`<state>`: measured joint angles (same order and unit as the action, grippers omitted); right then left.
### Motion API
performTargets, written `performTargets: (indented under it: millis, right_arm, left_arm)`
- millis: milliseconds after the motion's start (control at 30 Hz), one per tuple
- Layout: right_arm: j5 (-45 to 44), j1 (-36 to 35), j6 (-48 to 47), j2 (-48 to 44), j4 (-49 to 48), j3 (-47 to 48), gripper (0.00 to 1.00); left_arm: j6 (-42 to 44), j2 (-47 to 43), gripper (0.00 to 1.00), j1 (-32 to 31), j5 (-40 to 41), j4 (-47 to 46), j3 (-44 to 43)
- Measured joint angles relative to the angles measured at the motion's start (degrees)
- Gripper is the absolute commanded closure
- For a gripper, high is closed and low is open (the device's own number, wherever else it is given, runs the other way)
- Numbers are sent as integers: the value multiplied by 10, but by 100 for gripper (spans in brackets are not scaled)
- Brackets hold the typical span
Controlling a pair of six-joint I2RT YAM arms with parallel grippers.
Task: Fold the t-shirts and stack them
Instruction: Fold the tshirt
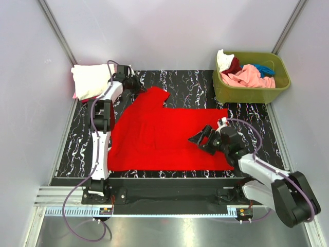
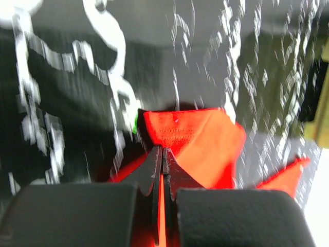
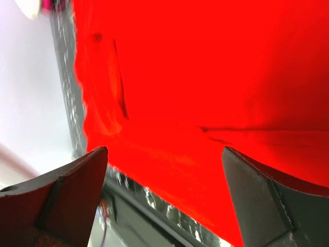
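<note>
A bright red t-shirt (image 1: 164,134) lies spread flat on the black marbled mat (image 1: 190,80). My left gripper (image 1: 139,86) is at the shirt's far left sleeve, shut on a fold of the red cloth; in the left wrist view the red t-shirt (image 2: 198,141) is pinched between the closed jaws of the left gripper (image 2: 162,151). My right gripper (image 1: 200,136) hovers open over the shirt's right half. In the right wrist view the right gripper (image 3: 164,150) has its jaws wide apart above the red t-shirt (image 3: 205,67), near its front hem.
A folded cream-white t-shirt (image 1: 92,77) lies at the mat's far left corner, with pink cloth under it. An olive-green bin (image 1: 252,93) at the far right holds pink (image 1: 249,76), dark red, teal and white t-shirts. Grey walls close in both sides.
</note>
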<state>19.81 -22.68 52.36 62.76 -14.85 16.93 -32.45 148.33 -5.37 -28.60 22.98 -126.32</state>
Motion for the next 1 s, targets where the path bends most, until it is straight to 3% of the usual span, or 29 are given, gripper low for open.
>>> performTargets:
  millis: [167, 300, 367, 633, 1000]
  right_arm:
    - [-85, 58, -34, -31, 185, 151, 0]
    - [-134, 134, -81, 44, 292, 324, 1]
    - [-151, 162, -107, 108, 325, 394, 7]
    - [-155, 261, -163, 302, 422, 494, 18]
    - [-165, 272, -181, 447, 434, 584, 23]
  left_arm:
    - [5, -124, 100, -4, -4, 30, 101]
    - [11, -234, 100, -12, -7, 36, 169]
    - [11, -293, 100, -16, -7, 35, 214]
    - [24, -389, 100, -29, -7, 45, 338]
    - [35, -397, 100, -30, -8, 57, 406]
